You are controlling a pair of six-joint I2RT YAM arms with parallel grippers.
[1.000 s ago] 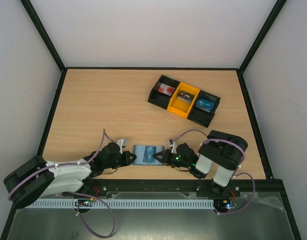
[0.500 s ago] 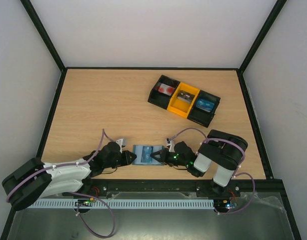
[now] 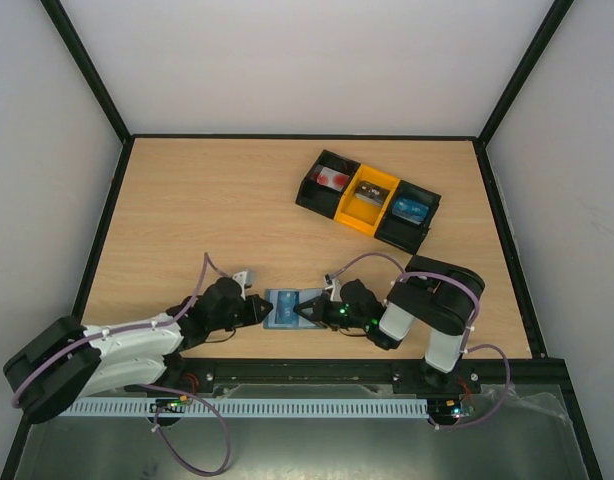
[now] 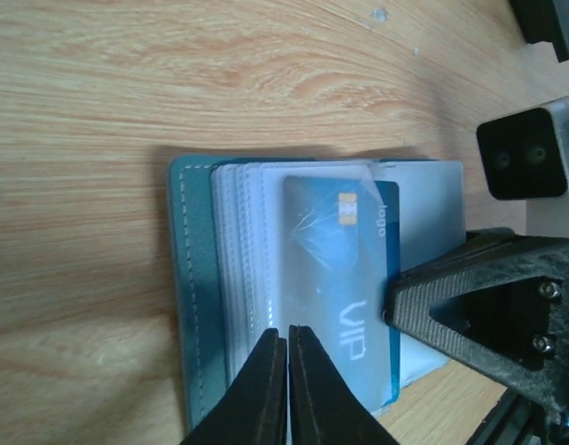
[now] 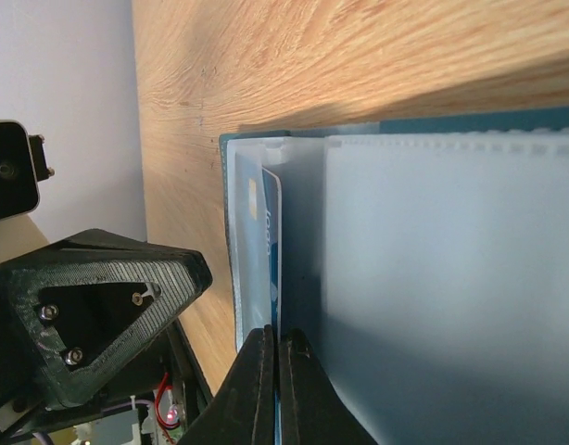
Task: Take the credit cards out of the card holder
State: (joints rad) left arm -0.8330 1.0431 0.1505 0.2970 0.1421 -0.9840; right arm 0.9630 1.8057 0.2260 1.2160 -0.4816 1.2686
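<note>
The dusty-blue card holder (image 3: 285, 309) lies open near the table's front edge, its clear sleeves fanned out (image 4: 196, 278). A bright blue card (image 4: 340, 278) printed "VIP" sits in a sleeve. My left gripper (image 3: 260, 307) is shut, its tips (image 4: 287, 330) resting over the sleeves at the holder's left end. My right gripper (image 3: 304, 312) is shut (image 5: 278, 332) on the blue card's edge (image 5: 271, 232) from the right, beside a raised sleeve. One of its fingers (image 4: 451, 297) shows in the left wrist view.
A black-and-yellow three-bin tray (image 3: 350, 213) stands at the back right. It holds a white card with red marks (image 3: 334, 179), a dark grey card (image 3: 367, 194) and a blue card (image 3: 409, 208). Black frame rails edge the table.
My right gripper has slid left onto the card holder. My left gripper has edged slightly back and up, against the holder's left end. The holder has stayed in place.
</note>
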